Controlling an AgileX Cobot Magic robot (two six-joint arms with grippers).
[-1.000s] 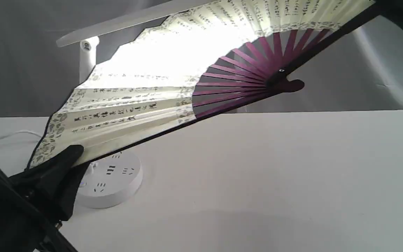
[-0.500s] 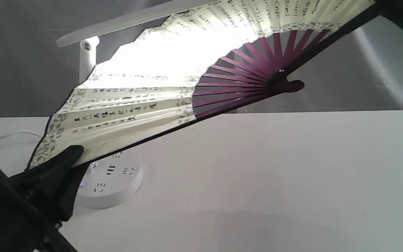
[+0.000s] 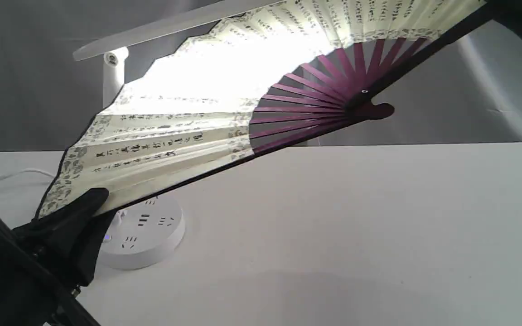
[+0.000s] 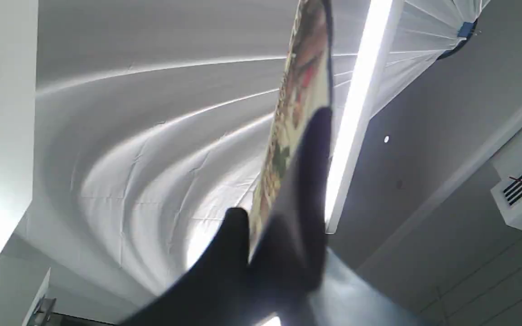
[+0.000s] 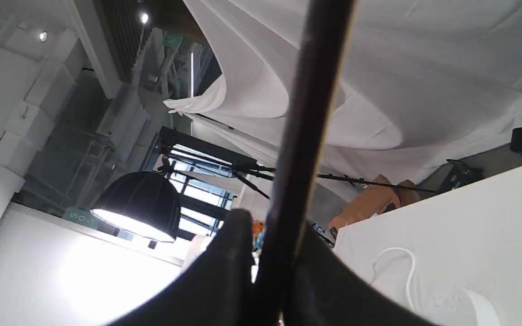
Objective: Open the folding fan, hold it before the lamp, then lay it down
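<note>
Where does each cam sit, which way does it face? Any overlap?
Exterior: off the arms, across the table at the open fan, lit lamp behind; left gripper low left, right gripper top right.
Left wrist: up along the fan's edge to the lamp's lit bar; own fingers clamp the fan.
Right wrist: up along the fan's dark outer stick; own fingers clamp it.
Shared: the fan, in all three.

The folding fan (image 3: 166,131), cropped at the top, hides much of the lamp (image 3: 148,240).
</note>
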